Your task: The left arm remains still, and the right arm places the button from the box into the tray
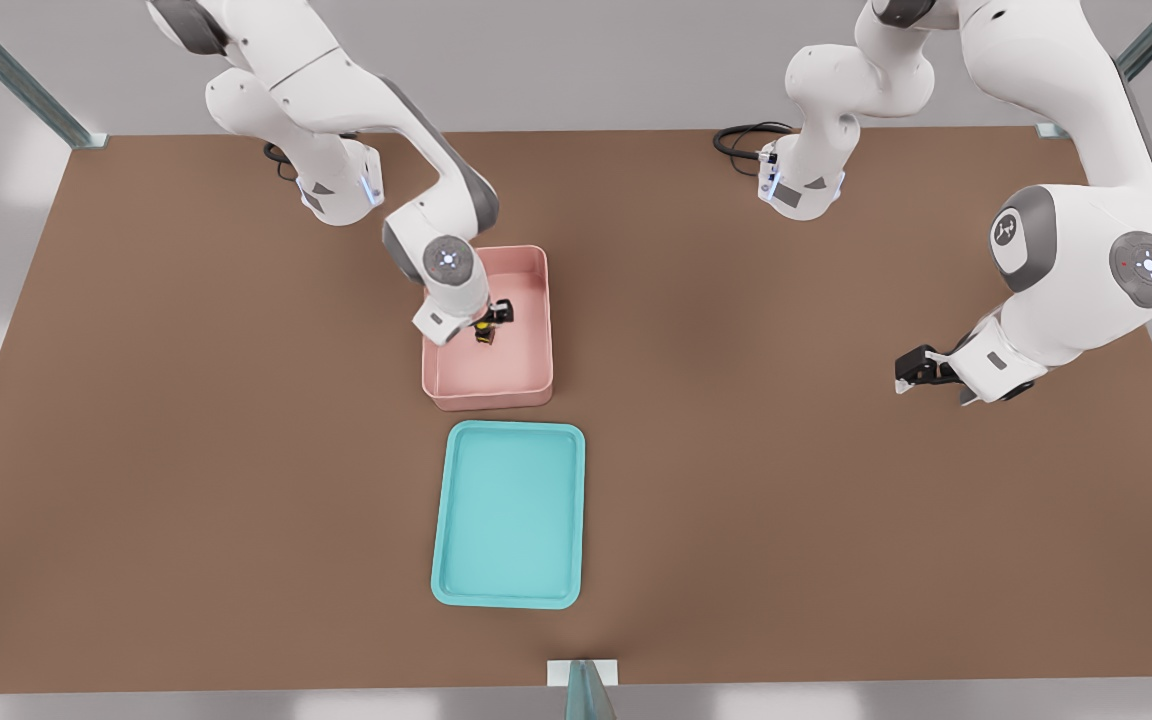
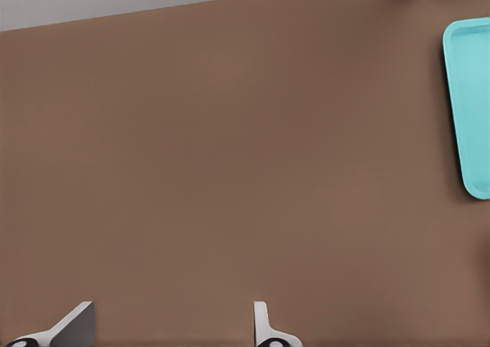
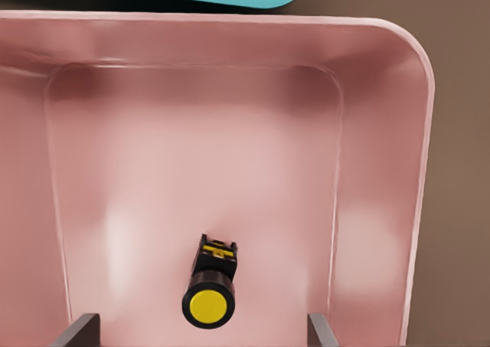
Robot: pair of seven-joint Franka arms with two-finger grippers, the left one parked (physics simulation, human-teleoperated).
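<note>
One tiny push-button with a round yellow cap on a short black body [image 3: 210,284] stands upright on the floor of the pale pink, tall-walled plastic bin [image 1: 534,330], its cap turned toward the wrist camera. The right arm's black two-finger gripper [image 1: 492,322] hangs inside that bin, and its fingers [image 3: 76,330] stand wide apart with the button in the gap between them, touching neither tip. To either side of the button, bare pink floor runs out to each fingertip. Beyond the fingers, the bin's far wall rises with rounded corners, and open floor separates it from the button's black end. One side wall stands close outside one finger; on the other side the wall is cut off by the picture's edge.

Just past the bin's far rim lies the shallow turquoise rectangular tray with a low rim [image 1: 576,520], near the bin but apart from it, a strip of brown tabletop [image 1: 186,450] showing between them. The tray's floor is bare. Wide brown surface surrounds both containers in the front view.

No readable writing shows on the button, bin or tray; yellow marks on the button's black body cannot be made out.
</note>
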